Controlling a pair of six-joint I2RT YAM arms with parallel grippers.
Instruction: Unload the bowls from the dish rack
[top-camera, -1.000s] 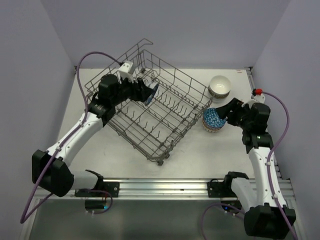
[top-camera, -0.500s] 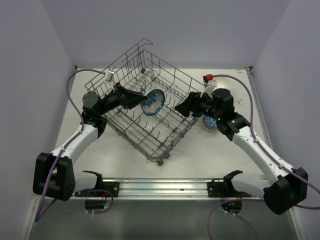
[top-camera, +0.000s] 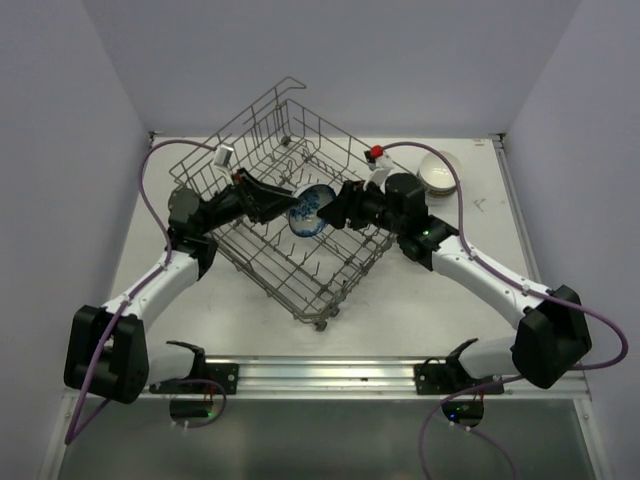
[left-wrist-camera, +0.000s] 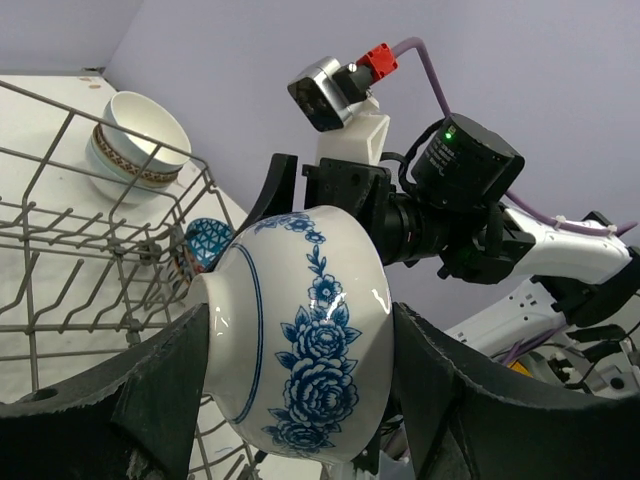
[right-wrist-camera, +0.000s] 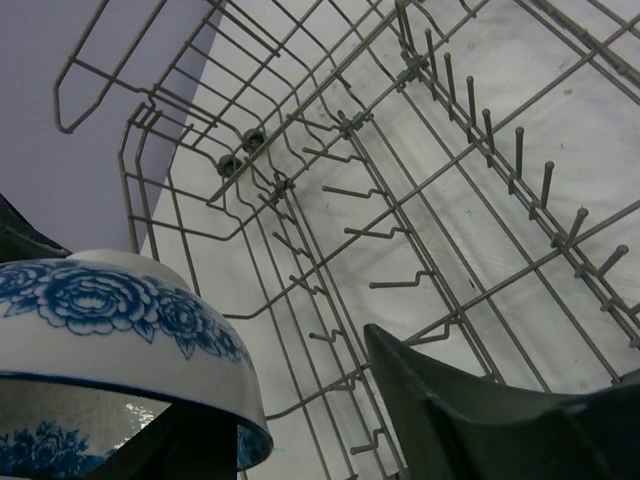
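My left gripper (top-camera: 298, 205) is shut on a white bowl with blue flowers (top-camera: 308, 210), held on its side above the grey wire dish rack (top-camera: 300, 270). In the left wrist view the bowl (left-wrist-camera: 300, 340) sits between both fingers (left-wrist-camera: 160, 400). My right gripper (top-camera: 338, 205) is open right at the bowl's far side. In the right wrist view the bowl's rim (right-wrist-camera: 120, 320) lies over the left finger, with the right finger (right-wrist-camera: 470, 410) apart from it. The rack (right-wrist-camera: 450, 200) below holds no other bowl that I can see.
A stack of white bowls (top-camera: 438, 172) stands on the table right of the rack, also in the left wrist view (left-wrist-camera: 138, 135). A blue patterned bowl (left-wrist-camera: 205, 243) sits beside the rack's edge. The rack's upright tines and raised sides lie under both grippers.
My right arm has swung left from the bowls beside the rack, over the rack, to the held bowl. My left gripper has carried the blue-flowered bowl toward the rack's middle.
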